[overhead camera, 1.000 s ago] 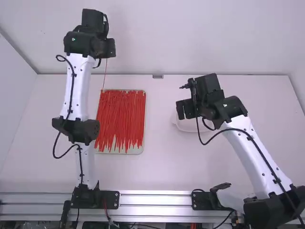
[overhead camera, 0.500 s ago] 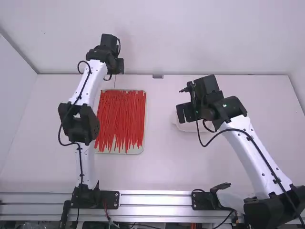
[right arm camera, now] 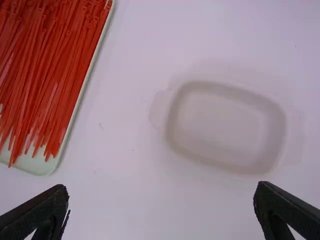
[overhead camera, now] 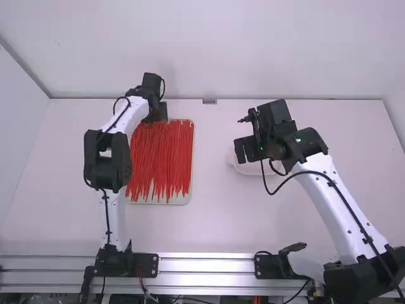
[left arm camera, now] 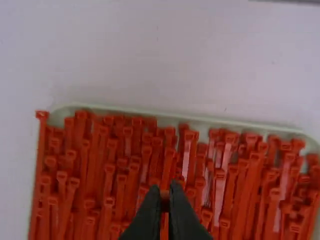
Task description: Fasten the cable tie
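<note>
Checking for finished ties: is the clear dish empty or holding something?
Empty. In the right wrist view the clear dish shows a bare bottom; the red cable ties lie on the tray beside it.

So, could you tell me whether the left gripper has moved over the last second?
Yes. The left gripper, shut on a cable tie, has dropped from up by the back wall to the far edge of the tray.

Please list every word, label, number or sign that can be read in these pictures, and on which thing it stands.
There is none to read. The red cable ties, their tray, the clear container and the white table bear no visible print.
</note>
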Robot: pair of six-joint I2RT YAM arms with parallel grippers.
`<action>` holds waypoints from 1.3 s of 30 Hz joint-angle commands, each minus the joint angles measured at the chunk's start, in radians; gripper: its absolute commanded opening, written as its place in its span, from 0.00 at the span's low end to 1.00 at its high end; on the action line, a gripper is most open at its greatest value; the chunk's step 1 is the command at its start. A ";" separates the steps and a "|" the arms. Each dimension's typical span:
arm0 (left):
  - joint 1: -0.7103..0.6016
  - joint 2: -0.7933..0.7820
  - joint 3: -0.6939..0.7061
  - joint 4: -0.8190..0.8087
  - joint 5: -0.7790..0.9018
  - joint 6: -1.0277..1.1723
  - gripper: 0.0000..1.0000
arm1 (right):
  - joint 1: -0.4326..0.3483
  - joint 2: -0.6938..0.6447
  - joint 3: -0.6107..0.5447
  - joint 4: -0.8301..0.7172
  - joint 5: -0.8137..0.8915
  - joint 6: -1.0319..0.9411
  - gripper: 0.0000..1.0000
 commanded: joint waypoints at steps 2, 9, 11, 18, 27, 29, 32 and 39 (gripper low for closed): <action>-0.004 -0.142 -0.132 0.044 -0.015 -0.040 0.02 | 0.001 -0.008 0.029 -0.001 0.000 0.002 0.99; -0.017 -0.381 -0.389 0.174 -0.013 -0.058 0.02 | 0.001 -0.008 0.029 0.000 0.003 0.003 0.99; -0.026 -0.480 -0.470 0.201 -0.011 -0.062 0.02 | 0.000 -0.008 0.029 0.004 0.002 0.003 0.99; -0.029 -0.726 -0.617 0.210 0.126 -0.072 0.02 | 0.001 -0.010 0.029 0.060 -0.159 -0.016 0.99; -0.032 -0.979 -0.645 0.249 0.437 -0.013 0.02 | 0.002 -0.010 0.029 0.179 -0.492 -0.135 0.99; -0.036 -1.019 -0.645 0.286 0.512 -0.012 0.02 | 0.001 -0.010 0.029 0.212 -0.557 -0.154 0.99; -0.036 -1.080 -0.645 0.376 0.657 -0.013 0.02 | 0.001 -0.010 0.029 0.287 -0.690 -0.185 0.99; -0.037 -1.099 -0.645 0.584 0.909 -0.082 0.02 | 0.001 -0.010 0.028 0.451 -0.929 -0.192 0.99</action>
